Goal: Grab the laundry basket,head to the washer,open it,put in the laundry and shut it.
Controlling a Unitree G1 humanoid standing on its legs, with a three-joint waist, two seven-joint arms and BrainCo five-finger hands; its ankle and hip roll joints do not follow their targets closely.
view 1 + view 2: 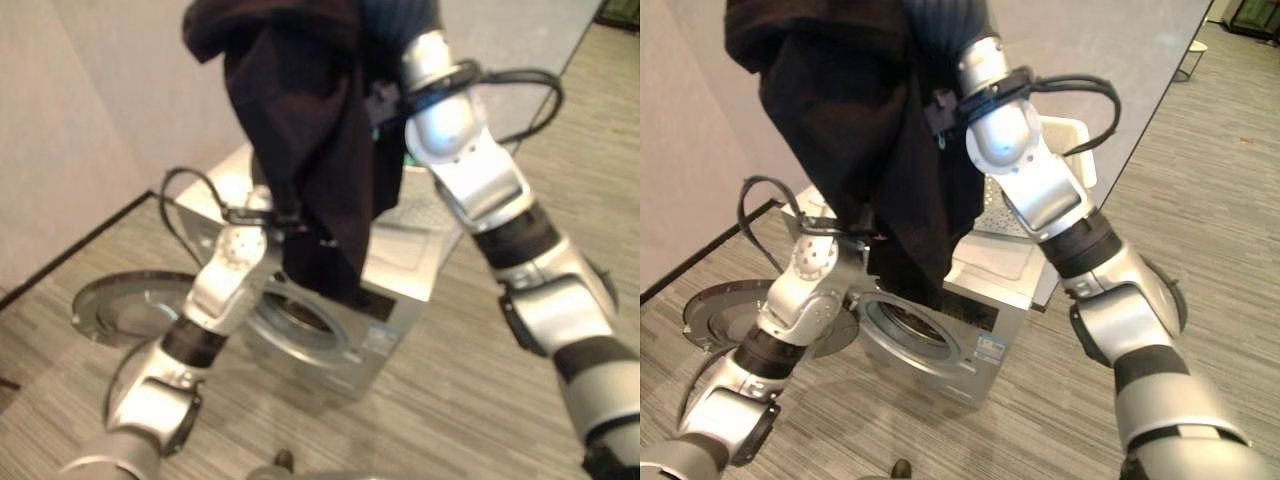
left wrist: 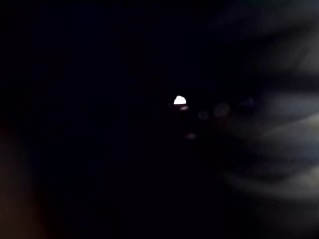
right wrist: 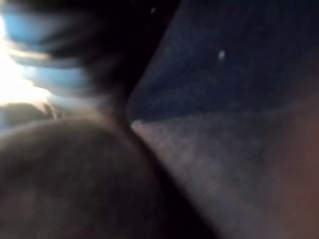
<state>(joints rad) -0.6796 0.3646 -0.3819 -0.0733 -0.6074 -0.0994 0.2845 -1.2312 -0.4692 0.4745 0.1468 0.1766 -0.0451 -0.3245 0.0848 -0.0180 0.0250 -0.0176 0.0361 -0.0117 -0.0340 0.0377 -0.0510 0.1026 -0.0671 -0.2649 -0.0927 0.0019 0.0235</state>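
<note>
A dark garment [image 1: 310, 130] hangs bunched high above the silver front-loading washer [image 1: 390, 300]. Its lower end dangles just over the round drum opening [image 1: 905, 335]. My right arm [image 1: 1025, 160] reaches up into the top of the cloth, where its hand is buried. My left arm [image 1: 235, 270] stretches to the cloth's upper part, its hand hidden behind the fabric. The washer's round door [image 1: 130, 305] is swung open to the left. On the washer's top stands a white perforated laundry basket [image 1: 1025, 215]. Dark blue and grey cloth [image 3: 224, 124] lies right against the right wrist camera.
The washer stands against a pale wall [image 1: 70, 120] with a dark skirting line at the floor. Striped grey flooring [image 1: 1210, 200] extends to the right and in front of the machine. The open door juts out low at the left.
</note>
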